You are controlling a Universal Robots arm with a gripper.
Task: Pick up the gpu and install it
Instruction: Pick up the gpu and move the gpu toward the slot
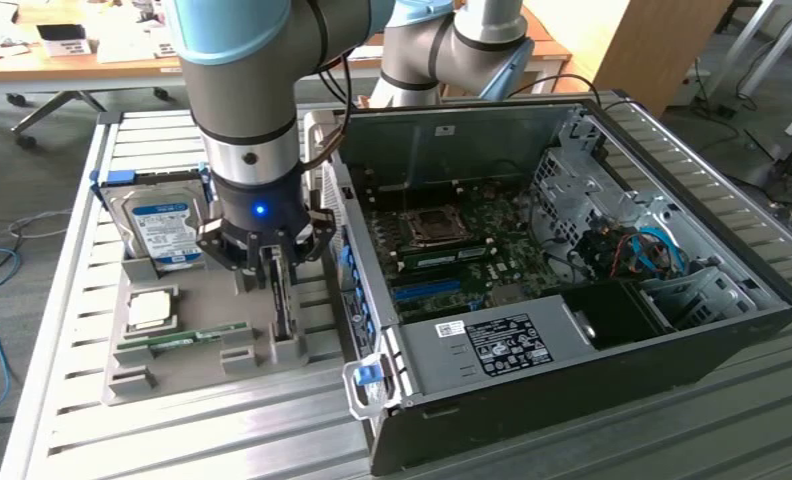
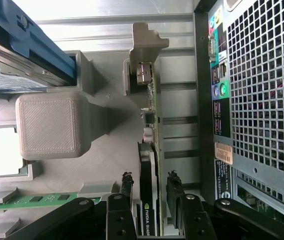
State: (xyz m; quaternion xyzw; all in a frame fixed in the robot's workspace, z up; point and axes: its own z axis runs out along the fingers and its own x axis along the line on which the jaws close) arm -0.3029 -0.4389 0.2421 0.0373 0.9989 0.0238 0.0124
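Wrist view, desk: Where does the gpu [image 2: 150, 160] sit, and how would it handle?

Exterior view, floor: It stands on its long edge in a slot of the grey holder tray [image 1: 169, 385], just beside the open computer case [image 1: 570, 330]. The hard drive [image 1: 163, 225] and the memory stick [image 1: 183, 340] share the same tray. I judge the card light and stiff but fragile. It is a thin board with exposed parts, so it should be squeezed across its two flat faces near the upper edge, clear of the connector edge down in the slot.

Desk: And the gripper [image 2: 149, 176]?

Floor: It hangs straight over the card, jaws parted only a little wider than the card is thick. One of the fingers [image 2: 127, 192] flanks each face, with a sliver of daylight on both sides.

Desk: Any contact?

Floor: None that I can see. The tool straddles the card, unclenched, and carries nothing.
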